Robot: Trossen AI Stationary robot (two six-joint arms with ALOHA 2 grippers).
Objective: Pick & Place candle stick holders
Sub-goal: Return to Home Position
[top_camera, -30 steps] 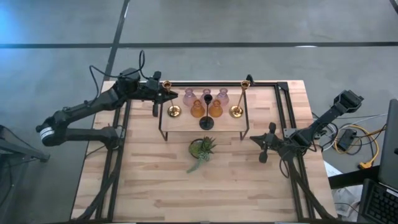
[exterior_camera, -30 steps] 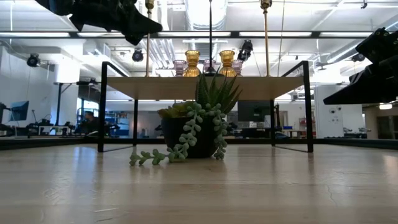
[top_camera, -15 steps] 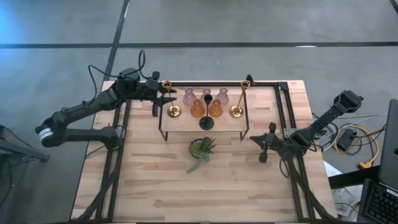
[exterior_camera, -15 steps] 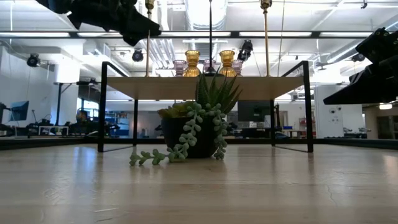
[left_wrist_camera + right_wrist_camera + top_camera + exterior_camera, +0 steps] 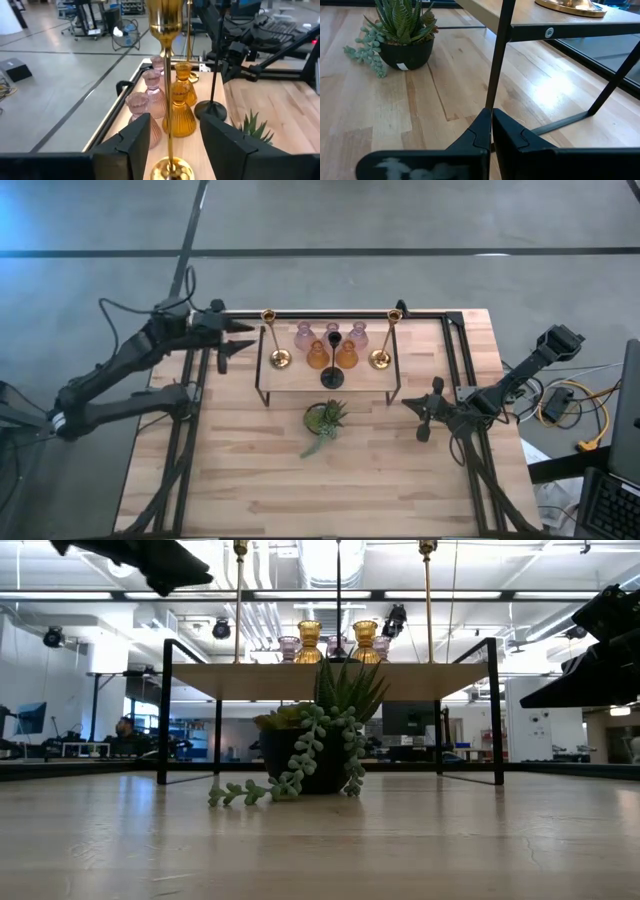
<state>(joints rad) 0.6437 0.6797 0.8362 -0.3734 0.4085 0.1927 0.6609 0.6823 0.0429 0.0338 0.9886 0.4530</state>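
Brass holder (image 5: 279, 359) stands upright at shelf (image 5: 300, 383) left end, dead ahead of your left gripper (image 5: 236, 340), fingers spread, nothing in them. Rest of candle stick holders (image 5: 318, 356) along shelf. Pull straight back. Right gripper (image 5: 489, 120) pressed together by right shelf leg (image 5: 498, 55)

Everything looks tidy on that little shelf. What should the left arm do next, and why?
Probably draw the left gripper back to its own table edge: it is open and empty beside the shelf, all eight candle stick holders stand on the shelf, and the right gripper waits shut at the right.
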